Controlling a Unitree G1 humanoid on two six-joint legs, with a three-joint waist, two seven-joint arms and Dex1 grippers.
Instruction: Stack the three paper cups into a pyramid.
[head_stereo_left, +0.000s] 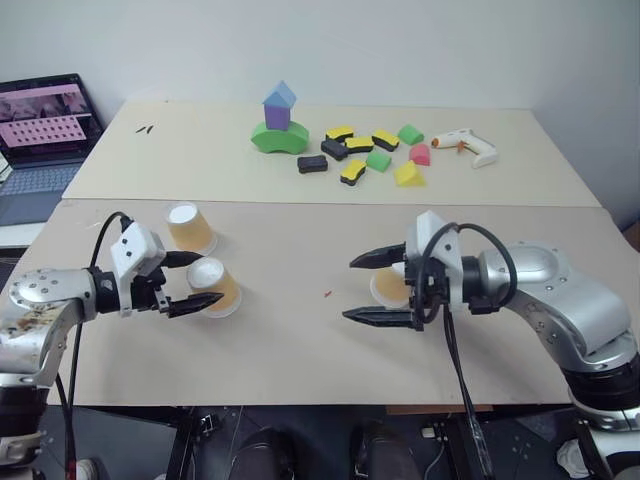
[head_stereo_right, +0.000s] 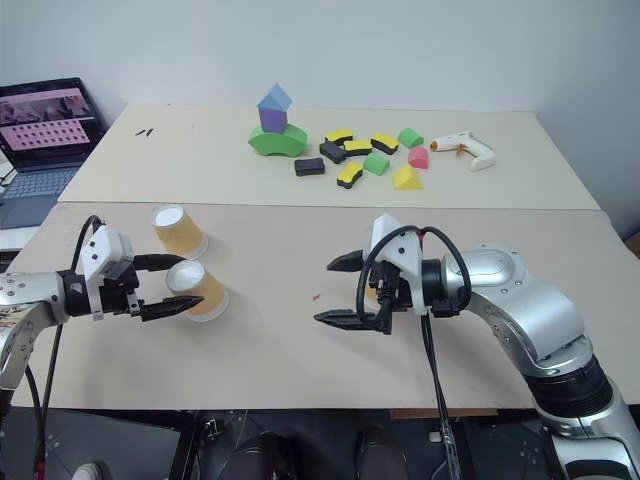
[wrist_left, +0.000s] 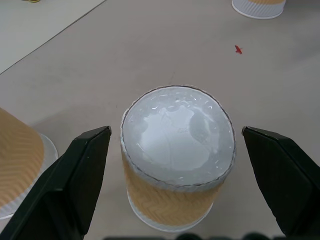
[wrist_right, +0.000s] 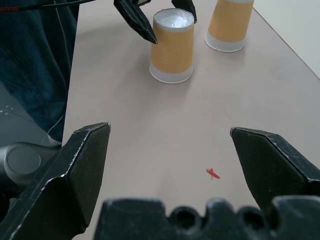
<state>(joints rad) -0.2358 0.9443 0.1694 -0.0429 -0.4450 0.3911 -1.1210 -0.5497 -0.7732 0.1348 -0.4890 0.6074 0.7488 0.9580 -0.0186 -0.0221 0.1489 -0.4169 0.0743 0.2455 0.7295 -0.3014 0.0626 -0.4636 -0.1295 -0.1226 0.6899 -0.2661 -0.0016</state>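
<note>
- Cups (wrist_left: 175, 165): paper, matt tan-orange sides pressed with a fine zigzag ribbing; white upturned base looks glossy and slightly dimpled.
- Counter (head_stereo_left: 300, 340): smooth, matt beige board, with a paler board (head_stereo_left: 180, 150) behind it.
- Left gripper (head_stereo_left: 190, 283): jaws of black plastic, matt, with a faint sheen along the edges; white plastic housing.
- Right gripper (head_stereo_left: 378, 288): same black matt jaws; the arm (head_stereo_left: 560, 290) behind is silvery metal, smooth and satin.
- Blocks (head_stereo_left: 350, 150): foam-like, matt, soft-edged.
- Cables (head_stereo_left: 455, 340): black, smooth rubbery sheath.
</note>
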